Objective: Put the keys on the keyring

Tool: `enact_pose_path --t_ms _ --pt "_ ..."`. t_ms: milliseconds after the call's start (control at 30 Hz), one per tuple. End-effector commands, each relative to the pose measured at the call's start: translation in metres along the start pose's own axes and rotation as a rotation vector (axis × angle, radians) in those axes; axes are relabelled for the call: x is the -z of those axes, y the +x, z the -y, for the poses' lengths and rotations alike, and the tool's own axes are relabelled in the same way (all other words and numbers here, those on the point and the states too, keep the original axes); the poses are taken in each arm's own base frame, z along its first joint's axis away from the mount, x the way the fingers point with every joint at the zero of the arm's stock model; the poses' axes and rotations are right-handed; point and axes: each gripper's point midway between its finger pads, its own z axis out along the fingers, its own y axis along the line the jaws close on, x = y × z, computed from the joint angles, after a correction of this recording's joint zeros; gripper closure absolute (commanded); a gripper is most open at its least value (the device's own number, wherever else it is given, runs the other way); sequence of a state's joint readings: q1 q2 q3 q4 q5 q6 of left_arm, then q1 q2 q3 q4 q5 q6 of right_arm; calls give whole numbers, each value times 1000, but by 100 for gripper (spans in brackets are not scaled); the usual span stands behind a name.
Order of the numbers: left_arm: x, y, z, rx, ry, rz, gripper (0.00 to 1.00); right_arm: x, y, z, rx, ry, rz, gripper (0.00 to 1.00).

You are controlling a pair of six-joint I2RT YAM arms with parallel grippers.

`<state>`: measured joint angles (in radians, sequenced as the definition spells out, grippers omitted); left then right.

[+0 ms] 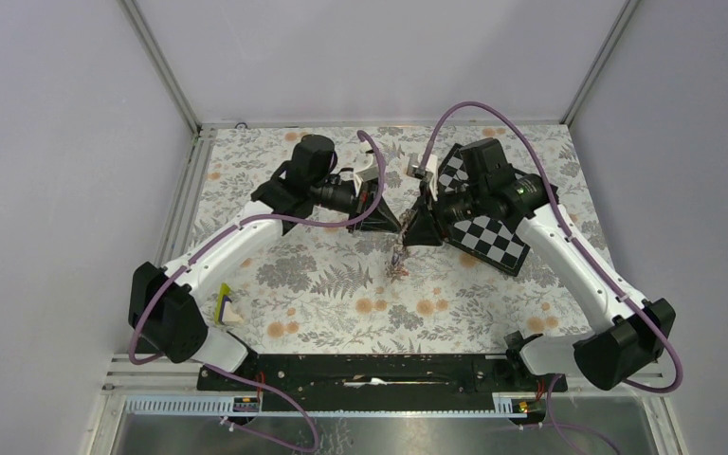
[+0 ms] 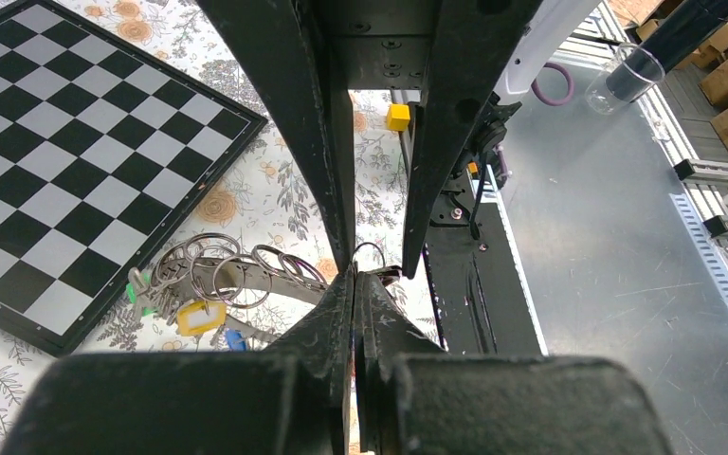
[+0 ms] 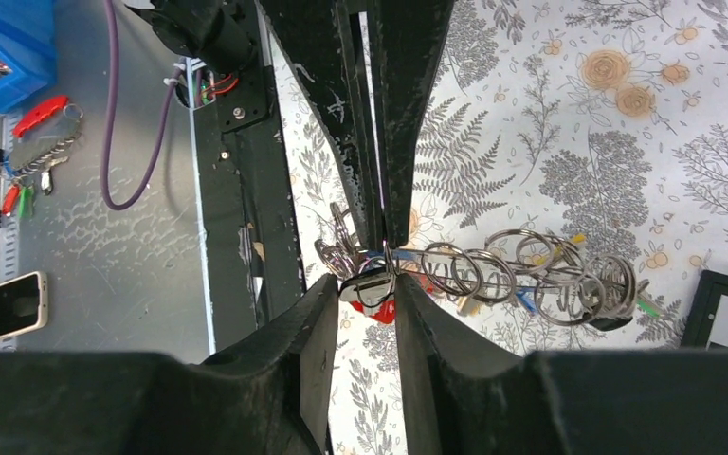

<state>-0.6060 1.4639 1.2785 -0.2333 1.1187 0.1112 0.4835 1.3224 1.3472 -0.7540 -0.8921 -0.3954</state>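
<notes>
Both arms meet tip to tip above the middle of the flowered table. My left gripper (image 1: 394,224) (image 2: 355,277) is shut on the keyring (image 2: 251,277), a grey band strung with several wire rings. Keys hang from it: a yellow head (image 2: 199,316), a blue one (image 2: 235,336) and a green one (image 2: 133,294). The bunch dangles below the tips (image 1: 398,262). My right gripper (image 1: 417,227) (image 3: 368,286) is nearly shut, and a red-headed key (image 3: 379,305) hangs between its fingertips at the end of the keyring (image 3: 455,275). The left gripper's shut fingers (image 3: 408,114) reach in from the side.
A black-and-white chequered board (image 1: 493,239) (image 2: 57,171) lies under the right arm. A small yellow block (image 2: 397,117) sits on the cloth and a yellowish object (image 1: 225,308) lies by the left arm's base. The black base rail (image 1: 370,370) runs along the near edge.
</notes>
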Motion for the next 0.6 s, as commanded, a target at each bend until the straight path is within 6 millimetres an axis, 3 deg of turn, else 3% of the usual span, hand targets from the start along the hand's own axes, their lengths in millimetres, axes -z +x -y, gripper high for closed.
enact_pose_path --t_ms 0,267,567 --pt "5 -28 19 -130 45 60 100 -1 -12 -3 1 -42 36 67" --pt "7 -28 24 -160 59 64 100 -5 -5 2 -18 -43 21 98" --pt "12 -29 36 -178 106 76 100 -13 4 2 -53 -96 9 100"
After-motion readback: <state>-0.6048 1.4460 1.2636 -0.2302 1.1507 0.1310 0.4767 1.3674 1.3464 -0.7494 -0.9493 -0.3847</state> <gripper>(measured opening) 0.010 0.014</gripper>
